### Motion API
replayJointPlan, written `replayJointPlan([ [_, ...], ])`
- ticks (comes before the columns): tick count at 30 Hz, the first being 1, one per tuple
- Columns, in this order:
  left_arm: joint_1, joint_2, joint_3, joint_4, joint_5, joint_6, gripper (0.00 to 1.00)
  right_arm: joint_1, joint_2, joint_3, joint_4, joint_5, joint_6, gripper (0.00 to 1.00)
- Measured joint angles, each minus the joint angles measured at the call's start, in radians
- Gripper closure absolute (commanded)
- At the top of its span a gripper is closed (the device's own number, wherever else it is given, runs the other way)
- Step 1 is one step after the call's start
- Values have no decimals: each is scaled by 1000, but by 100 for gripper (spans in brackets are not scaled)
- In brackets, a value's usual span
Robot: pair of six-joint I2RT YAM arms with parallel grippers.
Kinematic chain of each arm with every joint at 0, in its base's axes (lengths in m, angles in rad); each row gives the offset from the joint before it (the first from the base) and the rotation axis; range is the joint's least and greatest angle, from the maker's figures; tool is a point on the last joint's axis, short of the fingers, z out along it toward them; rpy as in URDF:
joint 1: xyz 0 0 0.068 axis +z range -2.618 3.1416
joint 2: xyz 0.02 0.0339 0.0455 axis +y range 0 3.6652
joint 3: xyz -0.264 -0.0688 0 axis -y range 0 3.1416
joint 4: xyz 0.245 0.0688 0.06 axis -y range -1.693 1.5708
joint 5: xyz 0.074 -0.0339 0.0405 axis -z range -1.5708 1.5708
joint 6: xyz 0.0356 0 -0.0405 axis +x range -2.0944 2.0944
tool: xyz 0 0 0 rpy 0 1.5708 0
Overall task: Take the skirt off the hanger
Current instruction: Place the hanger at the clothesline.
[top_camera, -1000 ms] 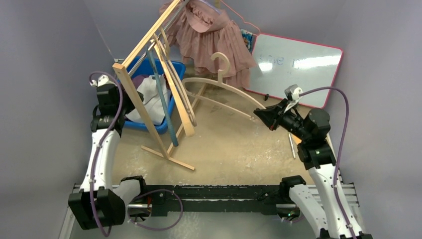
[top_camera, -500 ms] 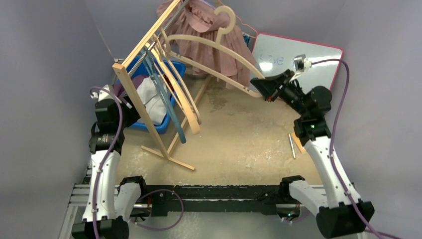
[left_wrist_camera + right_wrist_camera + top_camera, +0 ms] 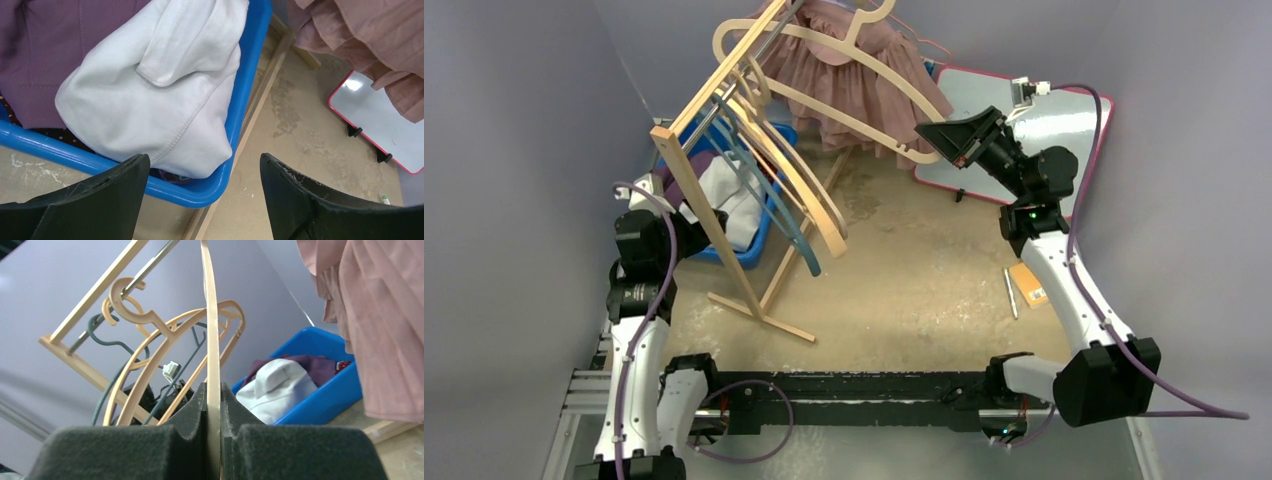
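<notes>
Top external: right gripper [image 3: 936, 141] clamps one wooden hanger [image 3: 210, 315]; left gripper [image 3: 202, 167] gapes empty.

A robot lab booth: plain grey walls [image 3: 514, 120] enclose a worn tabletop [image 3: 904, 290].

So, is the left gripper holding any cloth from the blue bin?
No, the left gripper is open and empty, facing the blue bin.
</notes>
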Motion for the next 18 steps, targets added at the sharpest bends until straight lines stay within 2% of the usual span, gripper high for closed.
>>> replayJointPlan([
  [7,0,-36,0,23,4,6,19,31,57,28,72,2,100,100],
  [18,0,-44,-14,24,2,6,19,144,135,76,90,46,154,100],
])
